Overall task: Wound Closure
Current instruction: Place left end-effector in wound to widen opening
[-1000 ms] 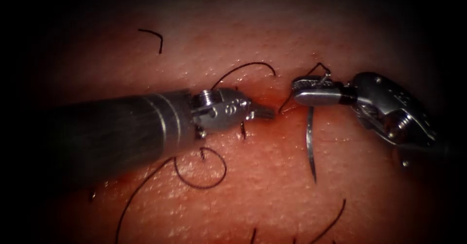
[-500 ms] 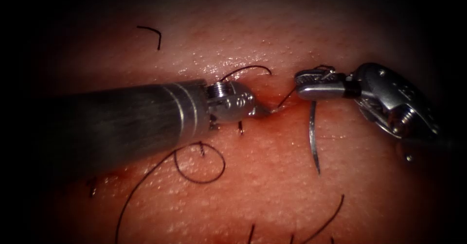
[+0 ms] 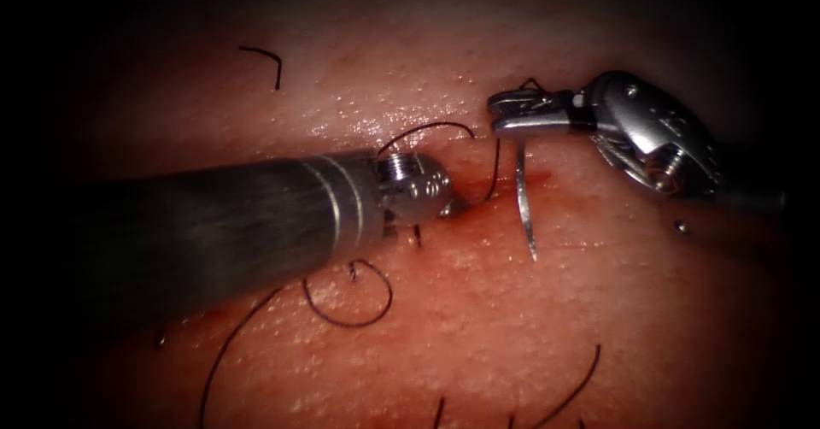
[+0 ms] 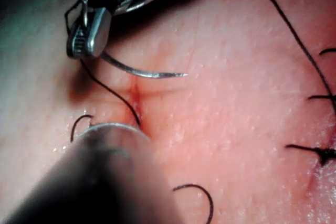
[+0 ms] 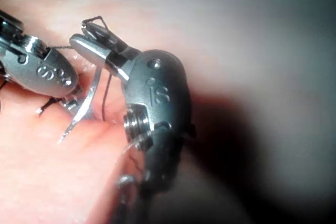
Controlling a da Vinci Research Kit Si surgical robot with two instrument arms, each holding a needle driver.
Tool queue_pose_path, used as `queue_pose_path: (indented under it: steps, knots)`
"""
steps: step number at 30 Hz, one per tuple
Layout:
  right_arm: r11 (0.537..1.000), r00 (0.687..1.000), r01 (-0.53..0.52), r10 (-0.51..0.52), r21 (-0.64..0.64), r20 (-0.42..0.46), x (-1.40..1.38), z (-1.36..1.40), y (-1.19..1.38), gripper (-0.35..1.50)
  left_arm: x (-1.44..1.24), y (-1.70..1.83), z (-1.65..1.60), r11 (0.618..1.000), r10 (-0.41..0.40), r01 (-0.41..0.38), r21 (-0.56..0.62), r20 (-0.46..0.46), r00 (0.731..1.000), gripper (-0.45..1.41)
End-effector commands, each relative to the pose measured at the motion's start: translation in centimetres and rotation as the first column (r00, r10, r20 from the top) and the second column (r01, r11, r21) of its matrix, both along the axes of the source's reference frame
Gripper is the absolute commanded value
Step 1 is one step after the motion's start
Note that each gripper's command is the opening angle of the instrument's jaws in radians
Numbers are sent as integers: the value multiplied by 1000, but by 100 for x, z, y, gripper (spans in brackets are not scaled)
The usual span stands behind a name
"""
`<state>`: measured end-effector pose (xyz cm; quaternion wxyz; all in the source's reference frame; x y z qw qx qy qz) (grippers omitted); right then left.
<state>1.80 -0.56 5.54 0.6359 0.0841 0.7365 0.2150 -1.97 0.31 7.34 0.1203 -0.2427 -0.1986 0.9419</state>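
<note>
- Far left, a short cut end of thread (image 3: 266,60) lies on the tissue (image 3: 649,326), well clear of your work.
- Your left tool (image 3: 451,208) has pushed further toward the cut (image 3: 512,191) than a second ago, and its tip now presses at the left edge of the cut. I cannot tell how its jaws stand or whether they hold anything: the tip is tucked down against the tissue.
- Below its shaft, a loop of thread (image 3: 350,296) rests on the tissue, about where it lay before.
- The needle (image 3: 524,198) hangs free above the tissue, point down, not in the tissue. It has moved up and to the left with your right tool and now sits over the cut, not to its right.
- Your right tool (image 3: 517,111) has its jaws closed on the needle near its thread end, the dark thread trailing down toward the cut.
- My reading: with the needle carried over the cut and your left tool at the edge, both tools are now near each other but still apart.
</note>
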Motion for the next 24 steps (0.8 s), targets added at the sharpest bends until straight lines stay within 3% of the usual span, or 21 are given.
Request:
queue_pose_path:
  steps: [1, 6, 13, 24]
  knots:
    - [999, 1000, -10, 11, -40, 6, 8, 7, 9, -35, -4, 4, 4, 1000, -6, 6, -2, -2, 1000, -28]
    - [982, 997, -72, 75, -176, 12, 14, 11, 16, -35, -2, -2, -1, 1000, -9, 9, 1, -4, 1000, 10]
    - [961, 993, -92, 106, -261, 41, 16, 11, 13, -35, -1, -3, -5, 1000, -10, 10, 9, -5, 1000, 39]
    - [891, 982, -115, 169, -440, 85, 20, 9, -8, -35, -3, -6, -7, 999, -24, 24, 21, -1, 1000, 41]
